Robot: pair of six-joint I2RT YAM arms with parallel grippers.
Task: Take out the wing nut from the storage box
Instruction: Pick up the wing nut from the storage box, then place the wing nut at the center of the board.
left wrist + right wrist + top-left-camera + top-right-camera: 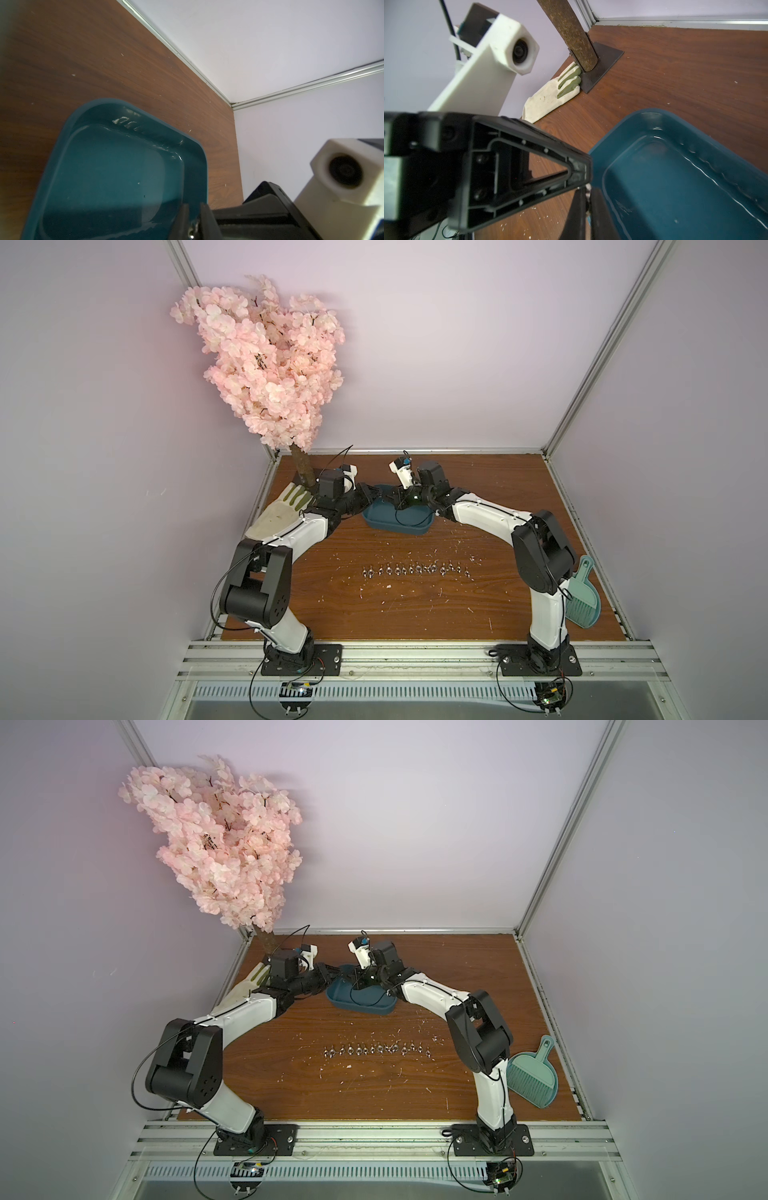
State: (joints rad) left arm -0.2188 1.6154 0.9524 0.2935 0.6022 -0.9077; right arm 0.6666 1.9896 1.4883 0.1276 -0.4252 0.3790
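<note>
Arms [486, 516] bent inward, left fingers [184, 222], right fingers [577, 214] pinched, tips together

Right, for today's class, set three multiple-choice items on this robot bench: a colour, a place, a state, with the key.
1. What colour is the shallow plastic storage box? A dark teal; B red; C white.
2. Where is the row of small metal wing nuts? A inside the box; B on the brown wooden table, between box and arm bases; C on the floor.
3. How is the cream fabric glove with green fingers? A hanging; B rolled up; C lying flat.
Key: 1 A, its walls show teal in every view; 2 B, they line the bare wood; 3 C, it lies spread on the table.
</note>
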